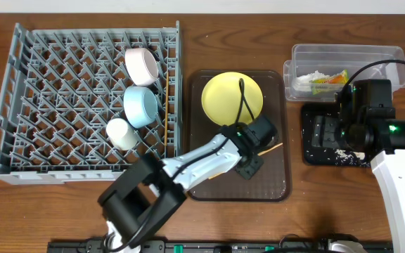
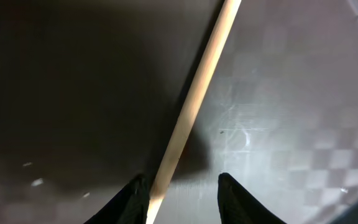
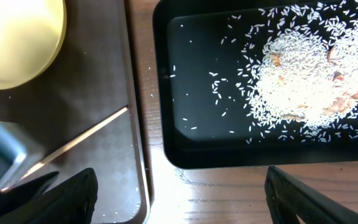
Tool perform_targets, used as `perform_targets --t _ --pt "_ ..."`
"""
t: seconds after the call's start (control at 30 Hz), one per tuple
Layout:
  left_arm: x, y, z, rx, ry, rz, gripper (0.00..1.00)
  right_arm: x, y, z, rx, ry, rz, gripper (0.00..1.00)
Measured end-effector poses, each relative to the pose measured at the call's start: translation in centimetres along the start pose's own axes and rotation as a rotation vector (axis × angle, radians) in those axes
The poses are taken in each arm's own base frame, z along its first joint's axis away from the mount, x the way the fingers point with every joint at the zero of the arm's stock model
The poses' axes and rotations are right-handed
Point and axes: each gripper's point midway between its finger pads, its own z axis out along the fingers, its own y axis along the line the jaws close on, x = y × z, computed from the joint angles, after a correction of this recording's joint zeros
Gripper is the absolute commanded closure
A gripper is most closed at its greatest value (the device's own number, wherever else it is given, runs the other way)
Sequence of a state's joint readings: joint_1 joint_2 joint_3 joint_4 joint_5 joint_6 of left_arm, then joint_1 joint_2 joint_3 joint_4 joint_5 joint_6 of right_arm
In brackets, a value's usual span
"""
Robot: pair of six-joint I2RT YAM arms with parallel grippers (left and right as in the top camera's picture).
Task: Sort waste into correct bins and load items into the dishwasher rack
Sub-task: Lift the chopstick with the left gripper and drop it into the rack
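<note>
**Left claw and chopstick, then desk contents by size**

Left claw [image 2: 182,199]: fingers parted and gripping nothing, set low over the brown serving tray [image 1: 276,184]. One thin wooden chopstick [image 2: 194,106] lies flat on that tray. Its middle sits between the fingertips, close against the one on the left of the wrist view.

Dishwasher rack [image 1: 48,126]: grey grid crate with upright pegs, on the left part of the desk [image 1: 48,211]. Three items are set among the pegs in a column near its right edge. The pinkish-white bowl [image 1: 143,65] is at the back, the light blue bowl [image 1: 140,105] in the middle and the small white cup [image 1: 123,133] at the front.

Brown serving tray: just beside the rack, on its right. It carries the yellow plate [image 1: 220,98] on its back half and the chopstick toward its front right.

Clear tub [image 1: 385,56]: at the back right of the desk. It contains the crumpled white paper [image 1: 311,76] and the green-yellow wrapper [image 1: 329,79], side by side.

Black tray [image 3: 197,74]: in front of the tub and right of the brown tray, with a strip of desk between them. It holds the rice scraps [image 3: 297,74], piled toward one side with loose grains scattered around.

Right claw [image 3: 188,193]: fingers spread wide and empty, hovering over one long edge of the black tray.
</note>
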State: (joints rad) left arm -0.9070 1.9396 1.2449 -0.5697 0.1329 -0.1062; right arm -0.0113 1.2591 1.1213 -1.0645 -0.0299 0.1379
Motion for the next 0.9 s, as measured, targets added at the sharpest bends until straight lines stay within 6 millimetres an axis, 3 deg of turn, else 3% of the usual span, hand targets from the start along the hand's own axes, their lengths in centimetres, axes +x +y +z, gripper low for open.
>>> perform_targets --t 0.23,0.37,0.6,0.9 --pt "0.0 0.2 0.8 -0.011 0.012 0.002 0.61 0.0 0.0 0.0 0.000 0.001 0.000 0.16" --pt "-0.2 0.4 0.9 -0.022 0.011 0.000 0.80 0.0 0.0 0.0 0.000 0.001 0.000 0.16" --pt "-0.1 0.7 0.9 -0.037 0.014 0.001 0.93 0.0 0.0 0.0 0.000 0.001 0.000 0.16" --pt "0.8 0.8 0.1 -0.040 0.049 0.001 0.94 0.0 0.0 0.0 0.000 0.001 0.000 0.16"
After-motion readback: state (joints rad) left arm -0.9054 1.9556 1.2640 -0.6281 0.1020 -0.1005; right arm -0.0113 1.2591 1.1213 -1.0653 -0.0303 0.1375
